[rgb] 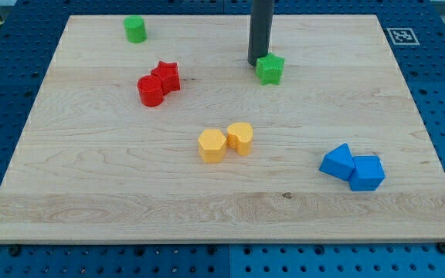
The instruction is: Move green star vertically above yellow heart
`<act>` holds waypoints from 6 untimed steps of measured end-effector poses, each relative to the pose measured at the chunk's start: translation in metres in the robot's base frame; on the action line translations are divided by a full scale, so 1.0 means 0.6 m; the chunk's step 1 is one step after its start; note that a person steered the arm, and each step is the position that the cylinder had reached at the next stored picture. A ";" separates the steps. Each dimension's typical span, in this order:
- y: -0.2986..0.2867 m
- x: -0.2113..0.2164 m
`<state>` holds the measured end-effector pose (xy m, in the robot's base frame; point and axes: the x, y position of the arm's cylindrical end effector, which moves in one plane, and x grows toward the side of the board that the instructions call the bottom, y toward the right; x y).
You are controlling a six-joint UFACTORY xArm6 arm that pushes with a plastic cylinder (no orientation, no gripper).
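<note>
My tip (257, 62) rests on the wooden bench (91, 201) near the view's top, just left of the green star (270, 69) and touching it or very nearly so; I cannot tell which. I end in a plain dark rod, so there are no fingers to stand apart or together. The green star lies at the view's upper middle, and the yellow heart (240, 137) sits near the bench's centre, below the star and slightly to its left. Pressed against the heart's left side is a yellow hexagonal block (212, 145). Toward the view's upper left, a red star (166, 76) and a red cylinder-like block (151, 90) touch each other, and a green cylinder (135, 29) stands alone near the top edge. At the view's lower right, two blue blocks (352, 167) of angular shape lie side by side, touching.
</note>
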<state>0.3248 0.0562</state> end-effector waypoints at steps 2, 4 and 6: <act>0.126 0.004; 0.160 0.027; 0.121 0.034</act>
